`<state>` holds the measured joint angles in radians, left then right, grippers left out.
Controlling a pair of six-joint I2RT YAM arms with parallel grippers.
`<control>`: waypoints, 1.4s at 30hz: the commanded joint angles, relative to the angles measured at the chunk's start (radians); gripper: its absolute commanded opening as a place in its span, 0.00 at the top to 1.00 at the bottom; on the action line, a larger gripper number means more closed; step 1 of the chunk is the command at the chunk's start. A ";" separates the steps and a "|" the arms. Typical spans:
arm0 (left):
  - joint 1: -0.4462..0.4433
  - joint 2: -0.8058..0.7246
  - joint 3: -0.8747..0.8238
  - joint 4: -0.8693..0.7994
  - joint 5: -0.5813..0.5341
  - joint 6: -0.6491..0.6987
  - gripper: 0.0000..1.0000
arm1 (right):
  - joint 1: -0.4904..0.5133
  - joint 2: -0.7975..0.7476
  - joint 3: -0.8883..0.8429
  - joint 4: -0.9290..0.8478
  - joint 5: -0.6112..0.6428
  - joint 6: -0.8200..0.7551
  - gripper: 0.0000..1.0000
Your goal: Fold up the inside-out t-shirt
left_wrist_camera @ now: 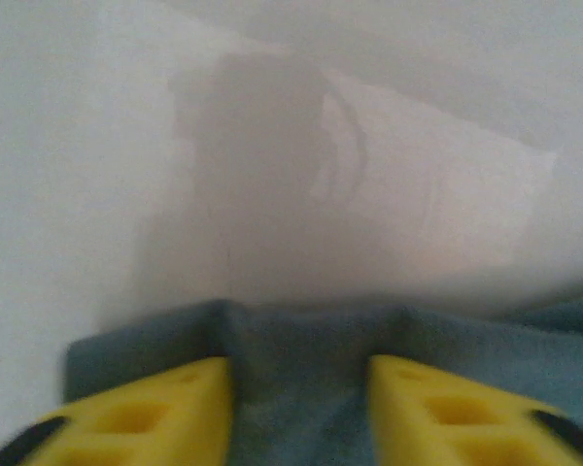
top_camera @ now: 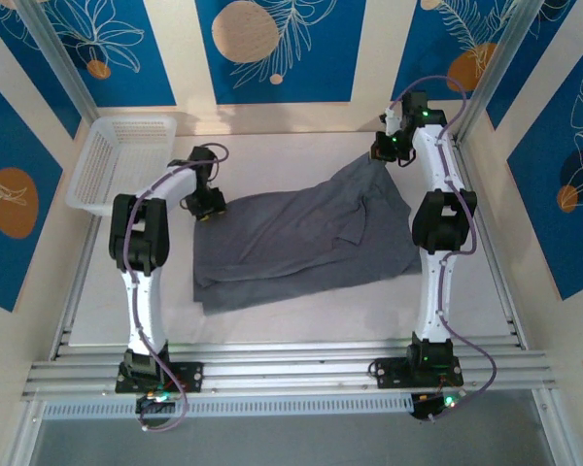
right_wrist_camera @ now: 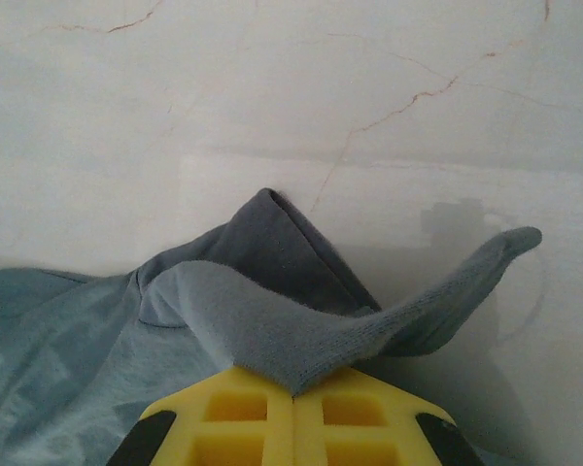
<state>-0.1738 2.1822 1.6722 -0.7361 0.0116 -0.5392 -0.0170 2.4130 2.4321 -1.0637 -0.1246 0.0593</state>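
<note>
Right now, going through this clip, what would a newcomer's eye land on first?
The slate-grey t-shirt sprawls crumpled across the middle of the white table, its far right corner pulled up into a peak by the right hand, which is shut on the cloth. At the shirt's left edge the left hand has its yellow fingers apart with cloth between them. A white basket sits at the far left corner.

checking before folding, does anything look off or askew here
The t-shirt lies rumpled and skewed, not flat: its far right corner is drawn to a peak in the shut right end effector, with loose creases across the middle. Nothing looks spilled or torn.
</note>
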 commanded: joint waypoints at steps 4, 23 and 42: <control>0.007 -0.056 -0.052 0.044 0.081 0.045 1.00 | 0.003 0.009 0.005 -0.015 -0.021 0.006 1.00; -0.265 -0.734 -0.728 0.351 -0.103 0.137 0.64 | 0.001 0.003 -0.002 -0.018 -0.007 0.012 1.00; -0.121 -0.587 -0.606 0.254 0.221 0.009 0.53 | -0.002 0.004 -0.015 -0.016 -0.009 0.020 1.00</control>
<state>-0.2821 1.6653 1.0943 -0.4644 0.1982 -0.5175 -0.0170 2.4130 2.4241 -1.0645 -0.1238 0.0605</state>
